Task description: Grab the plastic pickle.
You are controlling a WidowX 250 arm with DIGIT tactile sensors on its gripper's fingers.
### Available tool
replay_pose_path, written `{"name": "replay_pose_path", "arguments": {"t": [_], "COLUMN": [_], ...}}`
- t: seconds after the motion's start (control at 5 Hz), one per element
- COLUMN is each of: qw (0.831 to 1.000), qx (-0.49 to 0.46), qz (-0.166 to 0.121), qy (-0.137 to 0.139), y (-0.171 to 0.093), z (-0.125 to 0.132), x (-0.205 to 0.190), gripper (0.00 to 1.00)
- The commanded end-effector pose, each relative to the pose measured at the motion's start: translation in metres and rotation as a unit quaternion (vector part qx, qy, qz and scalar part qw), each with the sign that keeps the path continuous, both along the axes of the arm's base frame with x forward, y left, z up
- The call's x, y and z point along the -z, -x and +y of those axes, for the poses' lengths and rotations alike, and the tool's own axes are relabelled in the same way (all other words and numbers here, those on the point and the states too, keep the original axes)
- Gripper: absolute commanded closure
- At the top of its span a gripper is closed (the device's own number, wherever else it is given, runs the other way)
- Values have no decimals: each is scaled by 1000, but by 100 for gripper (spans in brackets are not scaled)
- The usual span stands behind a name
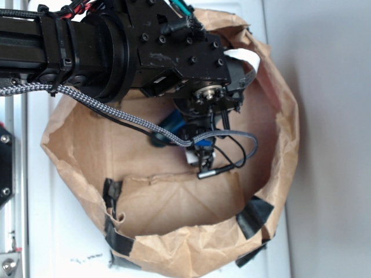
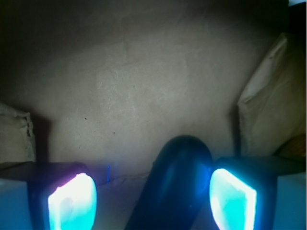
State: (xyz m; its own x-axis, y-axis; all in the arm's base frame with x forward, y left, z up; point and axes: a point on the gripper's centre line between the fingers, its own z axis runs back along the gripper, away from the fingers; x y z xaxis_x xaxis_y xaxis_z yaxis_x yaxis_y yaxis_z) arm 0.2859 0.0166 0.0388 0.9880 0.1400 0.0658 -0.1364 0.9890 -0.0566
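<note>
In the wrist view the plastic pickle (image 2: 175, 184) is a smooth dark capsule with a rounded far end, lying on the brown paper floor. It sits between my gripper (image 2: 152, 200) fingers, close against the right glowing pad (image 2: 232, 199). A clear gap separates it from the left pad (image 2: 72, 201). The jaws stand open around it. In the exterior view my gripper (image 1: 200, 152) reaches down inside the paper bag, and the arm hides only part of the pickle there.
A crumpled brown paper bag (image 1: 272, 87) rings the work area with raised walls, patched with black tape (image 1: 254, 215). A folded paper wall (image 2: 273, 105) rises at the right of the wrist view. A braided cable (image 1: 116, 116) hangs off the arm. The bag rests on a white surface (image 1: 69, 231).
</note>
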Motion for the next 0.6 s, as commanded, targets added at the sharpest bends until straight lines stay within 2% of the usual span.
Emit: {"name": "replay_pose_path", "arguments": {"t": [0.0,0.2,0.4], "qw": [999,998,996], "qx": [-46,-43,-76], "qz": [-20,-29,-28], "qy": [-18,-26,-23], "y": [-6,-1,2], "z": [15,13,13], "x": [-3,-4,-7], "gripper": [0,0,0]}}
